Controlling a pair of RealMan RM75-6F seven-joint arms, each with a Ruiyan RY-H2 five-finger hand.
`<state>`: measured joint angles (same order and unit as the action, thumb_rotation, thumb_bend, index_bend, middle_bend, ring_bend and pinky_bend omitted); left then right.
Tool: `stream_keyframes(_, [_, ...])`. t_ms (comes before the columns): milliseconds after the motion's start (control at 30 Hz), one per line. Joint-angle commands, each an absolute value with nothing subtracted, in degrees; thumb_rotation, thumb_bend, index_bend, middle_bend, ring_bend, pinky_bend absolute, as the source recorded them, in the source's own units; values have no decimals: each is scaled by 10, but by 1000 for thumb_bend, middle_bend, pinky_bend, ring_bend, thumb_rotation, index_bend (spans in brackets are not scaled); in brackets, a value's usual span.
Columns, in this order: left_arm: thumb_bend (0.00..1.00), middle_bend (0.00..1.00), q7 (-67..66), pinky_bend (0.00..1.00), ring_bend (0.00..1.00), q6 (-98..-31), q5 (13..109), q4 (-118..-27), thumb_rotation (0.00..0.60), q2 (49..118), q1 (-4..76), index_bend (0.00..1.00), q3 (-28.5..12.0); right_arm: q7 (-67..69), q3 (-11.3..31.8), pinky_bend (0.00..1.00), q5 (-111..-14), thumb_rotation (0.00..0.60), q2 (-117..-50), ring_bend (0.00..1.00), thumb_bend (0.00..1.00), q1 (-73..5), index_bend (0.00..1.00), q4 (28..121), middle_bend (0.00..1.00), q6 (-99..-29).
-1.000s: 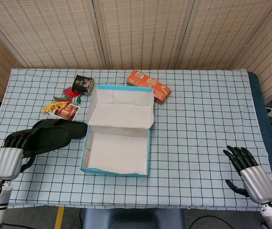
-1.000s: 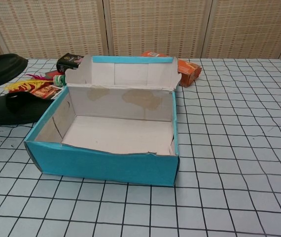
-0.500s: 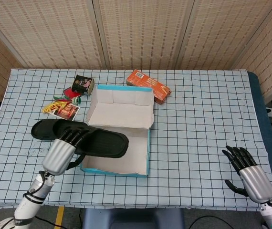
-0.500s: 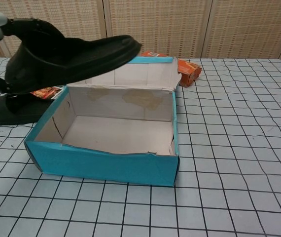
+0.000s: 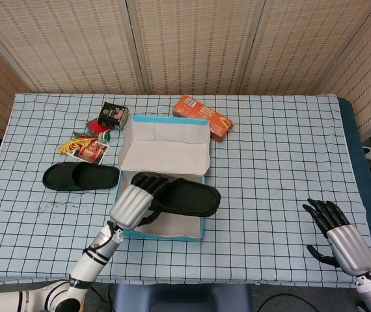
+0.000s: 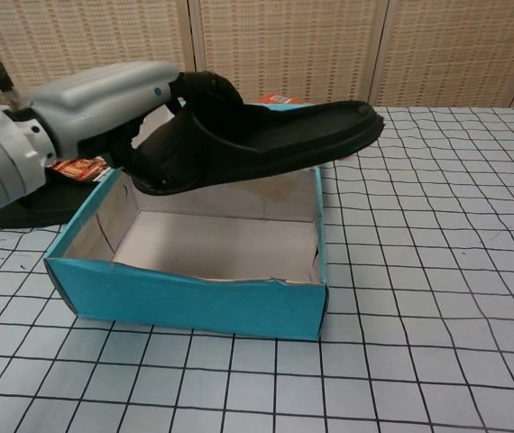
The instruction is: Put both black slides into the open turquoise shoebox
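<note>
My left hand (image 5: 135, 199) (image 6: 122, 104) grips one black slide (image 5: 185, 195) (image 6: 275, 135) and holds it in the air above the open turquoise shoebox (image 5: 123, 229) (image 6: 185, 298), its heel reaching past the box's right wall. The second black slide (image 5: 80, 176) (image 6: 22, 200) lies flat on the table just left of the box. The box's inside is bare and its lid (image 5: 164, 148) stands open at the back. My right hand (image 5: 338, 237) hovers open near the table's front right corner, far from both slides.
An orange carton (image 5: 202, 116) (image 6: 343, 128) lies behind the box on the right. A small dark packet (image 5: 114, 114) and colourful wrappers and cards (image 5: 84, 143) sit at the back left. The checked tablecloth (image 5: 283, 162) covers the table, with screens behind.
My left hand has carried the slide rightward from the table's left edge to above the shoebox. The other slide and my right hand have stayed put.
</note>
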<state>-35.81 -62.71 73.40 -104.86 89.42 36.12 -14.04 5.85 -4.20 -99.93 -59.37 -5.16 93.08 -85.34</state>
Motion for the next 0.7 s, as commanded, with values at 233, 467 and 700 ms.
stream_keyframes(233, [672, 915, -388, 755, 872, -607, 674, -998, 600, 926, 395, 808, -131, 59, -42, 0, -998, 600, -594, 0, 172, -53, 0, 930, 0, -851])
stream_keyframes(467, [672, 917, -400, 756, 873, -614, 660, -961, 600, 941, 405, 808, -119, 60, -44, 0, -999, 600, -592, 0, 173, -53, 0, 931, 0, -850])
stream_keyframes(700, [676, 918, -415, 756, 874, -625, 652, -925, 600, 954, 411, 809, -106, 58, -46, 0, -1002, 600, -592, 0, 173, -54, 0, 931, 0, -849])
